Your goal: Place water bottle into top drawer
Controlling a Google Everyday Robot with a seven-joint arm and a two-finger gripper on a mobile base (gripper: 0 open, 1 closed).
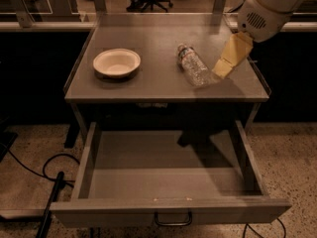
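The water bottle [193, 66] is clear crinkled plastic with a white cap. It lies on its side on the grey table top [153, 83], right of centre, cap toward the back. My gripper [221, 72] has yellowish tips and hangs from the white arm at the upper right. It is just right of the bottle's lower end, but well above it and high over the table. The top drawer [168, 175] is pulled fully out below the table and is empty. Its dark wire handle [173, 219] is at the front centre.
A white shallow bowl [117, 62] sits on the left part of the table top. Black cables [49, 175] lie on the speckled floor at the left. Office chairs and desk frames stand behind the table.
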